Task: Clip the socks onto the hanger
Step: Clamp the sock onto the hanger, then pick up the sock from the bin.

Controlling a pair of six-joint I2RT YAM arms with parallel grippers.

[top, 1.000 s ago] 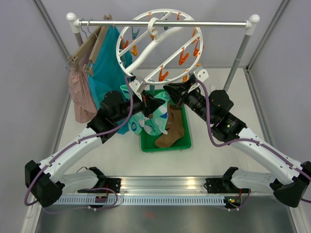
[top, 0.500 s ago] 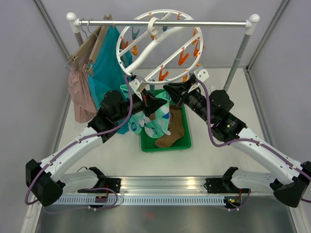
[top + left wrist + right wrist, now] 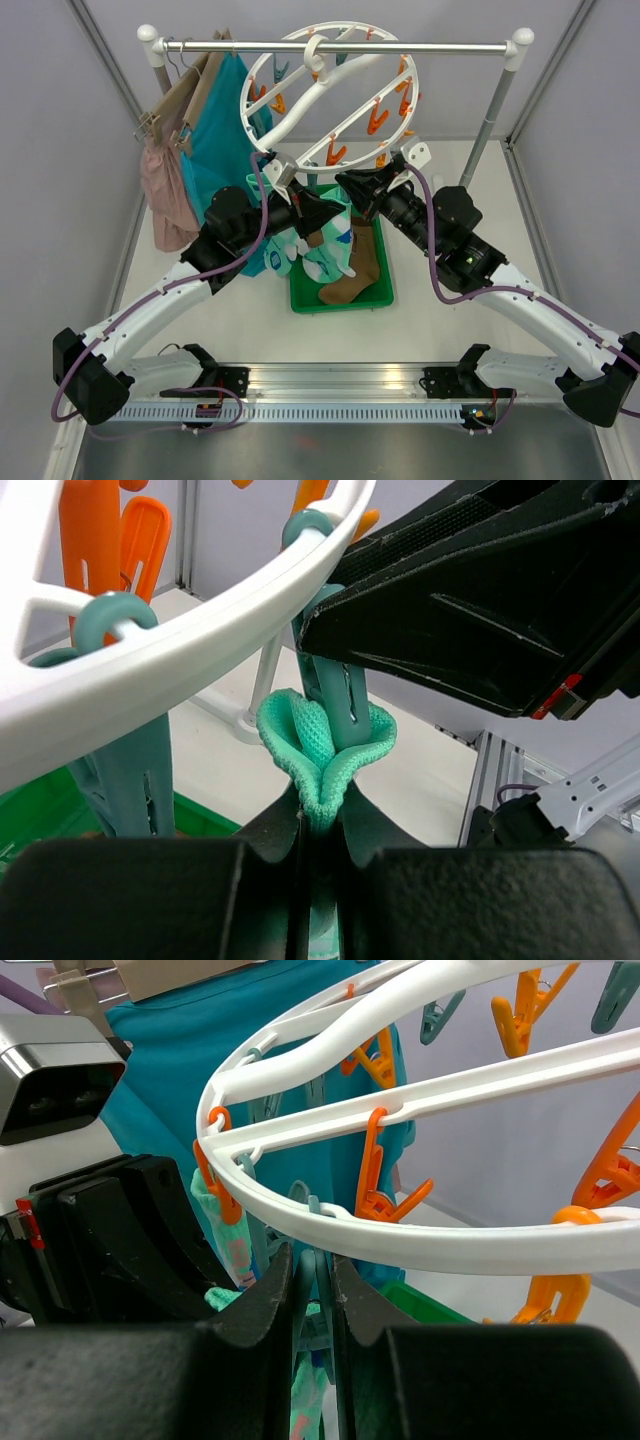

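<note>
Left gripper (image 3: 320, 825) pinches the sock (image 3: 300, 735), fold nudging the teal peg (image 3: 335, 695) directly above. My right gripper (image 3: 312, 1260) squeezes that peg, I think.

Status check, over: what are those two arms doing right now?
Left gripper shut on mint sock, its edge at teal peg. Right gripper squeezing that peg. Nothing blocking.
</note>
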